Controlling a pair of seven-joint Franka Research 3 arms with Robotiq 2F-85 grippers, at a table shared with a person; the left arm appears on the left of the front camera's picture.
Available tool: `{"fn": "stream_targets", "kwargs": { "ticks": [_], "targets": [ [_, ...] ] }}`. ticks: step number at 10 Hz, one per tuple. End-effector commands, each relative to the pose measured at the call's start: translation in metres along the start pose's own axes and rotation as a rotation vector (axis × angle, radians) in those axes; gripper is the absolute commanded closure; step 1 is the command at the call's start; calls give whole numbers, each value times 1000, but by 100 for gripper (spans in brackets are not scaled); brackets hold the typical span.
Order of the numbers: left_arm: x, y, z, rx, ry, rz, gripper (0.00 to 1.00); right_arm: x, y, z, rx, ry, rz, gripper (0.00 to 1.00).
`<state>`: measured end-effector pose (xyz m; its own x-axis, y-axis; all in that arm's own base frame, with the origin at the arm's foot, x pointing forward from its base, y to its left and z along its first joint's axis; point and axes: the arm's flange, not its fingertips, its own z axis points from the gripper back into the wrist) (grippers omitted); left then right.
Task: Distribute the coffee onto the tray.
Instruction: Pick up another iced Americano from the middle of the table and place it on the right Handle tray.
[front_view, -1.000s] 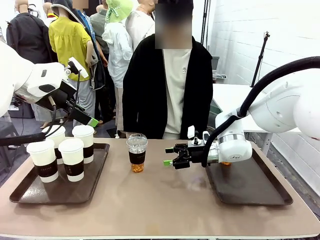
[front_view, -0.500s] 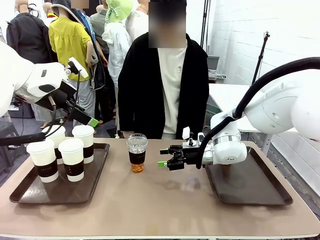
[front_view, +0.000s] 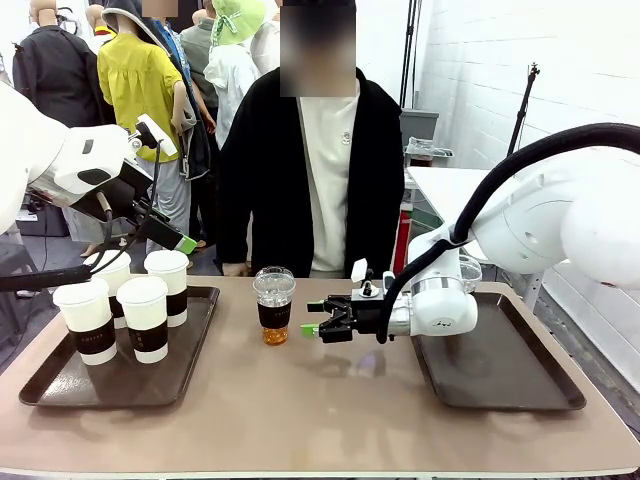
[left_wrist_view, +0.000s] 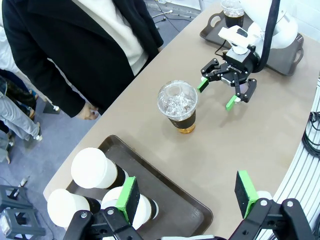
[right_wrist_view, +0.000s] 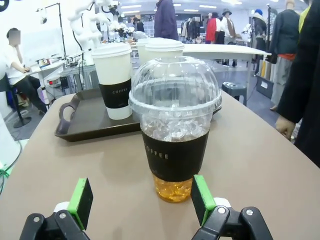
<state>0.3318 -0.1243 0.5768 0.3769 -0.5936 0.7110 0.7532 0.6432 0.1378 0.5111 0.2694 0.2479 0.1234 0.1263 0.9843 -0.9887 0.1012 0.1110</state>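
Table (front_view: 330, 410), far-edge middle: clear dome-lidded cup (front_view: 273, 305) stood upright, right hand (front_view: 315, 330) just beside it, jaws wide, nothing held.
Risk: closing high on its lid could pop it or tip the cup, spilling amber drink before reaching the tray (front_view: 500, 392) at the right edge.

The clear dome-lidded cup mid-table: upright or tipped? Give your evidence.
Upright: the clear cup stands on its base on the table, dome lid uppermost, amber drink settled level at the bottom.
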Motion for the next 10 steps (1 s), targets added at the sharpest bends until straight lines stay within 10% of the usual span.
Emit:
{"fn": "stream_targets", "kwargs": {
  "ticks": [1, 10],
  "targets": [
    [-1, 1, -1, -2, -1, 3, 0, -1, -4, -16, -45, -14, 21, 0],
    [-1, 1, -1, -2, -1, 3, 0, 0, -16, -47, -32, -21, 10, 0]
  ]
}}
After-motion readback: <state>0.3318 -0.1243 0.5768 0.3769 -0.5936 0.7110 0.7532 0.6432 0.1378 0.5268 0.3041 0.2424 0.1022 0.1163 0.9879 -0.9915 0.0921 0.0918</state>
